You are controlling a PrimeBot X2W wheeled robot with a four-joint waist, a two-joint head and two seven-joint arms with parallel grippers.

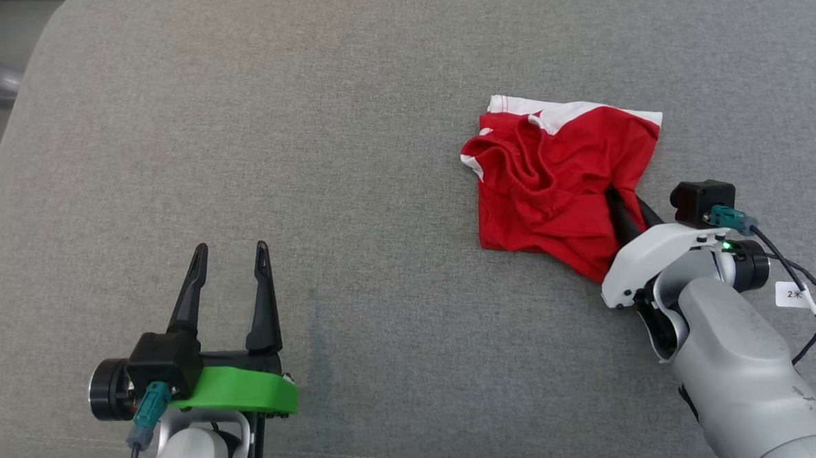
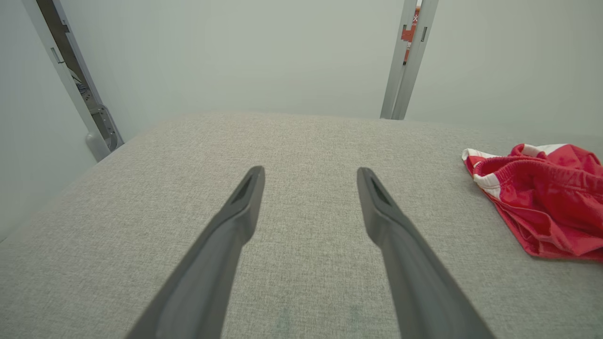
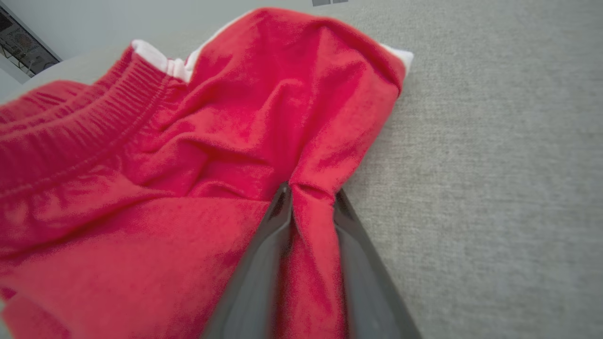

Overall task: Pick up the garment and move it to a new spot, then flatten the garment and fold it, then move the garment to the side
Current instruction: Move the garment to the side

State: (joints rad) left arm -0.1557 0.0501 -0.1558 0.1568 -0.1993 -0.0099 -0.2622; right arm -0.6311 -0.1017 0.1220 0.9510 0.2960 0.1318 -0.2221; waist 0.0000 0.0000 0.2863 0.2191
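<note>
Right gripper (image 3: 312,197) pinches a fold of the red shorts (image 1: 557,181); left gripper (image 1: 233,252) stands wide open, empty, shorts well to its right

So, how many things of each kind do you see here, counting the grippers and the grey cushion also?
red garment: 1
grippers: 2 (left gripper, right gripper)
grey cushion: 1
Total: 4

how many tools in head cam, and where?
2. Left tool lower left, open over the gray cushion. Right tool at right, pinching the red garment at its near edge. None seems hidden.
</note>
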